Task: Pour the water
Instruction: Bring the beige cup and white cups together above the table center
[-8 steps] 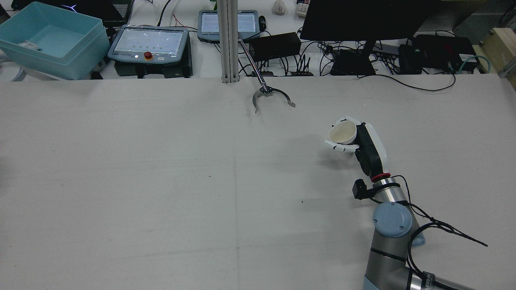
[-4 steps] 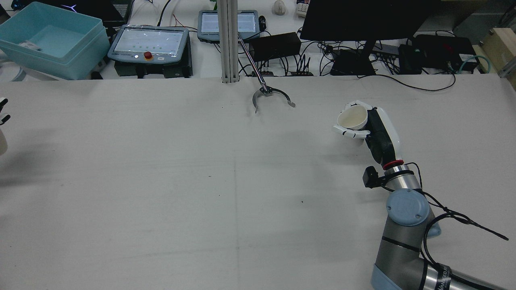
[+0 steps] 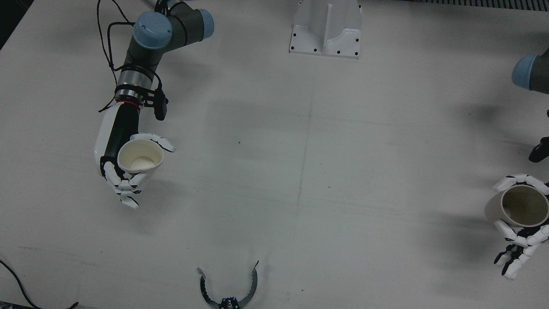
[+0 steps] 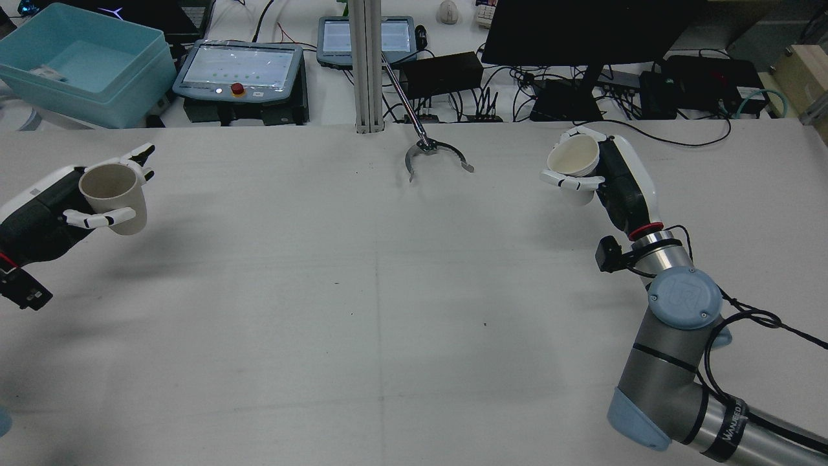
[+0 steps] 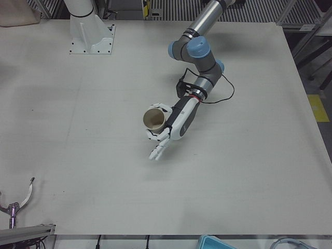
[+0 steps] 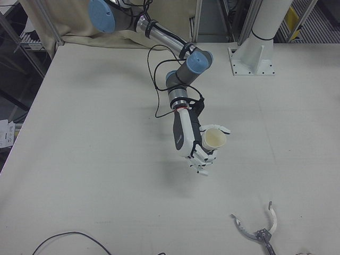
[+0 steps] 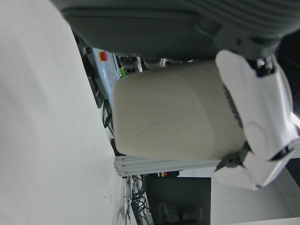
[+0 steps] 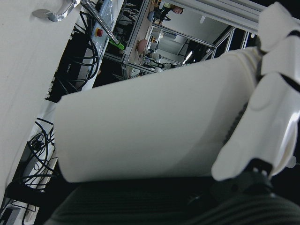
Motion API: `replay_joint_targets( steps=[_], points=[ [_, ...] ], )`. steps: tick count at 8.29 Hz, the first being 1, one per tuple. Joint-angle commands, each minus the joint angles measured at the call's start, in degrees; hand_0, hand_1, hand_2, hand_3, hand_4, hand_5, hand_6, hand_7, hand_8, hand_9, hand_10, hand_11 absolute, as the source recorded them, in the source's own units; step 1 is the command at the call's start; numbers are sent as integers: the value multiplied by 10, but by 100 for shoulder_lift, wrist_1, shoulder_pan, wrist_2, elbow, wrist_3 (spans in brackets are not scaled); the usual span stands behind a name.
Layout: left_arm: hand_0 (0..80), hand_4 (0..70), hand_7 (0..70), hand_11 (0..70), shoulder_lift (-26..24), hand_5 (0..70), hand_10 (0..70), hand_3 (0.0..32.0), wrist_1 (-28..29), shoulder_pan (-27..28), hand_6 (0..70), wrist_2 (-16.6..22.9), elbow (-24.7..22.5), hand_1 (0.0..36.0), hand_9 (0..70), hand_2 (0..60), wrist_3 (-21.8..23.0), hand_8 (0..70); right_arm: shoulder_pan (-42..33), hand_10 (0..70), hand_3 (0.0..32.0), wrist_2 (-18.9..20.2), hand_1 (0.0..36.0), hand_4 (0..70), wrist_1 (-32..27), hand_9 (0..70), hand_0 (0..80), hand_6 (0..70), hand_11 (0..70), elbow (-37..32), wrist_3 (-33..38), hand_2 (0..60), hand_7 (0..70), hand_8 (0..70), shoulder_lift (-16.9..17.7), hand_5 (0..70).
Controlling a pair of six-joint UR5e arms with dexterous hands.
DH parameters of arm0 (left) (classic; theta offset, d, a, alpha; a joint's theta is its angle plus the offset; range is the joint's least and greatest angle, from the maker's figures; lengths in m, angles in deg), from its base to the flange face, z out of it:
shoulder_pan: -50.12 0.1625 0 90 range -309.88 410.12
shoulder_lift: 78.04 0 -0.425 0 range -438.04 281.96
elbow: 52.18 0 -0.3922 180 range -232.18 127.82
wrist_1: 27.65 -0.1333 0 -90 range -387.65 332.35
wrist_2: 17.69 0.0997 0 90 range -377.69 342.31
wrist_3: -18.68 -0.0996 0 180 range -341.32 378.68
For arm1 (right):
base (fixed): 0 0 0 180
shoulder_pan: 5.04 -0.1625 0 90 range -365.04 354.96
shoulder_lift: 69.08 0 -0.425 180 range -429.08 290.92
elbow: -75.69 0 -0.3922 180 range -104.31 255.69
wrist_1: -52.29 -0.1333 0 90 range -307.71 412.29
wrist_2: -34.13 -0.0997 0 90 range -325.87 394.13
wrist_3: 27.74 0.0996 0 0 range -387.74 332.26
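**Two hands, each holding a paper cup above the table**

The right hand (image 4: 611,178) is wrapped around a white paper cup (image 4: 574,158), its fingers (image 4: 569,184) curled about the cup's wall; the cup is held off the table (image 4: 388,291) with its open mouth tilted towards the table's middle. In the front view the same right hand (image 3: 118,167) grips this cup (image 3: 140,156), whose pale inside bottom shows. The left hand (image 4: 48,213) is likewise closed on a beige paper cup (image 4: 113,194), nearly upright, with fingers (image 4: 97,220) across its front. In the front view the left hand (image 3: 519,240) and its cup (image 3: 517,208) sit at the frame's right edge.

Taking the metal grabber claw (image 4: 435,155) as landmark: it lies on the table at the operators' edge, its two curved prongs spread and resting on the surface, on a long rod that runs back off the table. The white cup is to its right in the rear view, near but apart from it; the beige cup is well away to its left. The open table between the two cups is bare of obstacles; the claw lies beyond that stretch, not in it.

Behind the claw stand an aluminium post (image 4: 366,65), two teach pendants (image 4: 239,68), a dark monitor (image 4: 582,29) with tangled cables, and, far to the left, a turquoise bin (image 4: 84,61). Whether either cup holds water cannot be told.
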Motion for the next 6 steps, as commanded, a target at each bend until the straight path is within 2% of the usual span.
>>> replay_joint_targets(
  steps=[1,2,4,6],
  points=[
    [407,252,76,94,-1398,582,48,0,-945,942,30,-1,39,360,26,600,-146,12,-276,174,0,294,272,185,96,612,510,437,270,187,-135,600,652,439,8,700],
    [404,251,75,96,-1768,584,49,0,-1235,1215,30,-19,57,360,26,600,-155,12,-311,174,0,294,273,186,175,611,511,437,269,327,-258,600,653,438,8,700],
    [399,248,75,96,-2445,581,50,0,-1474,1690,31,-19,74,360,27,600,-557,13,-434,175,0,609,266,188,203,609,508,437,270,678,-844,600,653,436,-27,700],
    [396,249,78,96,-2798,581,50,0,-1624,2024,33,-19,197,360,29,600,-594,14,-470,178,0,664,265,196,394,613,509,445,275,1091,-1242,600,662,439,-27,700]
  ],
)
